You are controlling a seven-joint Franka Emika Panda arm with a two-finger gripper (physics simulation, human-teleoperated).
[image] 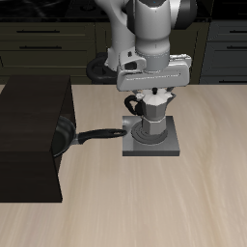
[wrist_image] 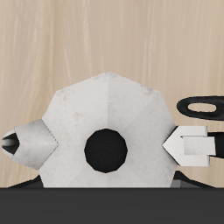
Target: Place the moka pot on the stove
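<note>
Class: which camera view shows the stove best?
The exterior view: the stove appears as a grey plate under the moka pot. The wrist view shows none of it; the pot's lid fills the middle of that view.

We see the arm [image: 145,24] reaching down from the table's back, its white wrist pointing straight down with the gripper [image: 150,99] hanging vertically beneath it. In the wrist view the two fingertips [wrist_image: 194,145] stand on opposite sides of the moka pot [wrist_image: 107,136], each tip right at the edge of its faceted top, so the jaws are spread about as wide as that top. We cannot tell whether they press on it or merely sit beside it.
</note>
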